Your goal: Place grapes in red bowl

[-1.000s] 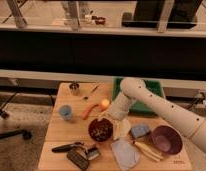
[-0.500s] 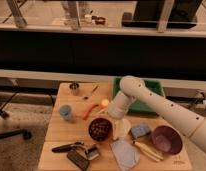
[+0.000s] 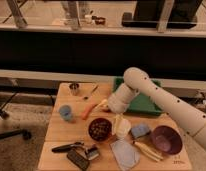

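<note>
Bottom of frame, nearest edge of the wooden table [image 3: 56, 132]: dark-handled tool [image 3: 68, 147], grey cloth [image 3: 125, 153], dark purple bowl [image 3: 166, 140] at lower right, blue sponge [image 3: 140, 131] just beside it.

Centre of frame: red bowl [image 3: 100, 129], upright, between the tool and a white cup [image 3: 122, 129]. Grapes [image 3: 99, 130] seen as a dark speckled cluster inside the bowl, resting below the rim.

Just right of the bowl: gripper [image 3: 117, 121], tilted, raised well above the table, up behind the white cup and the bowl's right edge. It is wide open, with nothing held. Nothing visibly hanging between gripper and bowl.

Compared with a second ago: no change on the table, but the arm has moved. Bowl in the same spot, grapes in the same place inside it, gripper a little higher.

Reading: placement looks done; probably only clearing the arm left. Risk on pulling back: nudging the cup or bowl.

Further up: blue cup [image 3: 66, 112] at left, orange carrot-like piece [image 3: 89, 111], green tray [image 3: 146, 103] behind the arm, metal cup [image 3: 74, 89] at the far edge.
</note>
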You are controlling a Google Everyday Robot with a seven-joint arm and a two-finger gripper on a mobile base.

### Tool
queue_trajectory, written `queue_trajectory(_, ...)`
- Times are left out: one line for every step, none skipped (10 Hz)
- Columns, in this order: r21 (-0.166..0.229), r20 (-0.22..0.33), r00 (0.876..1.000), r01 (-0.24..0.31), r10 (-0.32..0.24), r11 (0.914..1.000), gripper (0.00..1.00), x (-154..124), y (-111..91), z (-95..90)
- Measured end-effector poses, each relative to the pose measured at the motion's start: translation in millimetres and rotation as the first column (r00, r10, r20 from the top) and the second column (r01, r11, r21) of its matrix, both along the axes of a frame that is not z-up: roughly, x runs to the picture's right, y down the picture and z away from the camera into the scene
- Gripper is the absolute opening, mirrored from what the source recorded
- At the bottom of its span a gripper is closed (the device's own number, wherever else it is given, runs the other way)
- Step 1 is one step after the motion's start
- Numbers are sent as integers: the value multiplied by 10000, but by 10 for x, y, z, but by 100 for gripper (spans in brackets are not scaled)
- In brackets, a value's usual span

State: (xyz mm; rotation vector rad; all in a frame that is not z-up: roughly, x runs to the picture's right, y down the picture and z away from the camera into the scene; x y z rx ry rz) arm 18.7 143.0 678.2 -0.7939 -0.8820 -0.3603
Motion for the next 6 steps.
queue_trajectory(6, 51, 10000, -48, 48, 10000, 80, -5, -28, -37)
queue_trajectory(10, 95, 9999, -76, 76, 10000, 80, -14, -45, -65)
queue_trajectory(7, 129, 9999, -99, 99, 10000, 80, -20, -55, -82)
queue_trajectory(10, 141, 9998, -118, 118, 9999, 80, -19, -63, -96)
queue_trajectory(8, 144, 9998, -124, 124, 9999, 80, -16, -68, -105)
queue_trajectory(9, 149, 9998, -119, 119, 9999, 80, -18, -72, -111)
